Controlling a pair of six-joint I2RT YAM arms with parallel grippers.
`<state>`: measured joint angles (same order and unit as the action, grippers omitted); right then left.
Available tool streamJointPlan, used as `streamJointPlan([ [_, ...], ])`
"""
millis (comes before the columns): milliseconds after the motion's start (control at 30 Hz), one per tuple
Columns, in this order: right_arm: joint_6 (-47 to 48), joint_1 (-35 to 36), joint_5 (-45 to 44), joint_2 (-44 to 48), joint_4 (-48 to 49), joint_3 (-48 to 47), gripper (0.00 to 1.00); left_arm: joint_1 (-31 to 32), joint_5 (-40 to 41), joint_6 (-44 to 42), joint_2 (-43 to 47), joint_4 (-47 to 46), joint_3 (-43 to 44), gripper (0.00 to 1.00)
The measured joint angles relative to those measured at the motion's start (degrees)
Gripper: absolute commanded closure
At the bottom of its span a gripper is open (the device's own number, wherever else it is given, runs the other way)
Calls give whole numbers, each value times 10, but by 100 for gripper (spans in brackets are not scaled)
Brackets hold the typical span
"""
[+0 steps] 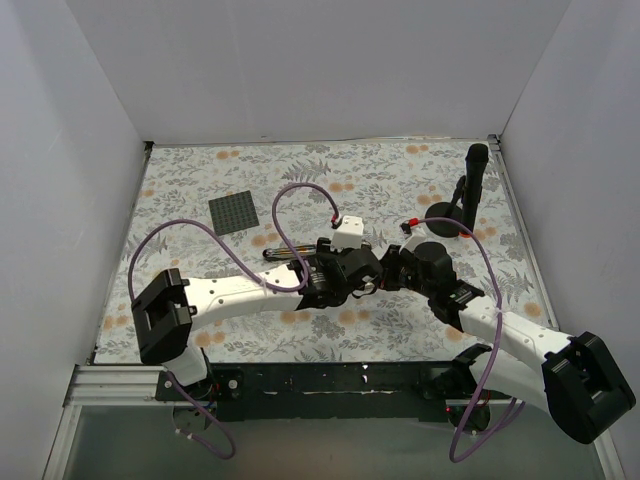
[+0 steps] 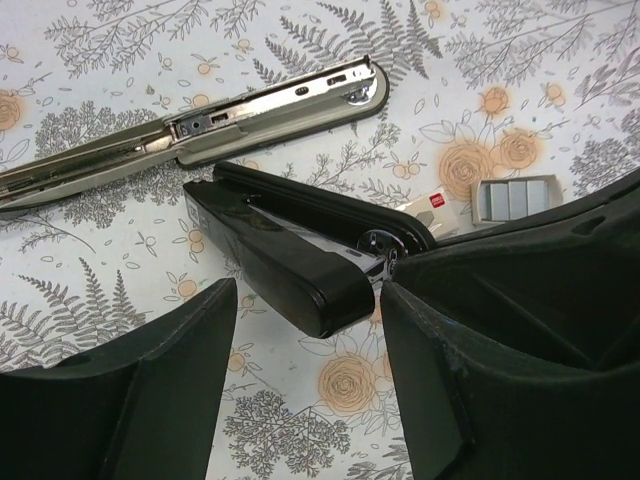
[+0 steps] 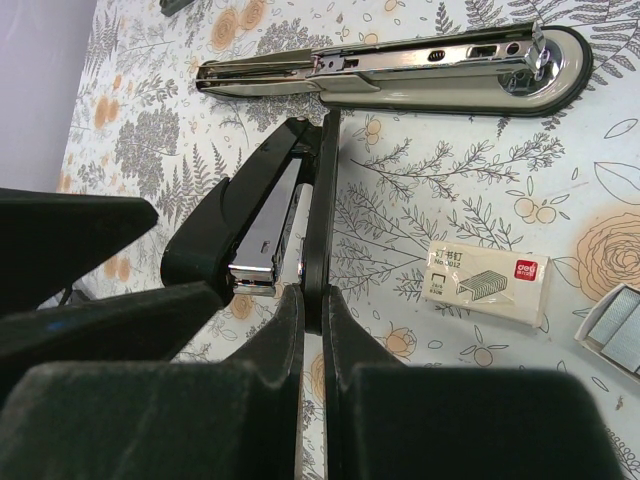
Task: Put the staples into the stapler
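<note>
Your right gripper [image 3: 314, 298] is pinched on the thin black base of the stapler [image 3: 250, 210], centre frame; your left gripper [image 2: 308, 300] stands wide around it. The staples [image 3: 620, 335] sit lower right; a slipping pinch could let the stapler fall

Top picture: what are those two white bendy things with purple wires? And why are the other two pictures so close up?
They are robot arms, the left arm and the right arm, bolted to the near edge of the table. The top picture looks down from above. The other two come from a small camera on each wrist, so the big black shapes are its own fingers. The stapler is held up, folded open. The right gripper pinches a thin black part of it. The left gripper is open, the stapler's black top between its fingers. On the table lie the staples and their little box. Farther back: a grey square and a black stand.
</note>
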<state>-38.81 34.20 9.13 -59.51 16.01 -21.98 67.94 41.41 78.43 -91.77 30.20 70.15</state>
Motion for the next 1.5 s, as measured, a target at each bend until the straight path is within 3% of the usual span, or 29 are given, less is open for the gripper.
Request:
streamJointPlan([
  [367, 0, 0, 0, 0, 0, 0, 99, 13, 19, 0, -43, 29, 21, 50],
  [567, -2, 1, 2, 0, 3, 0, 99, 17, 27, 3, -43, 29, 24, 76],
  [800, -2, 1, 2, 1, 4, 0, 99, 18, 36, 4, -43, 29, 24, 86],
  [1500, -9, 9, 11, -3, 36, -8, 99, -38, -50, 4, 40, -22, -41, 90],
])
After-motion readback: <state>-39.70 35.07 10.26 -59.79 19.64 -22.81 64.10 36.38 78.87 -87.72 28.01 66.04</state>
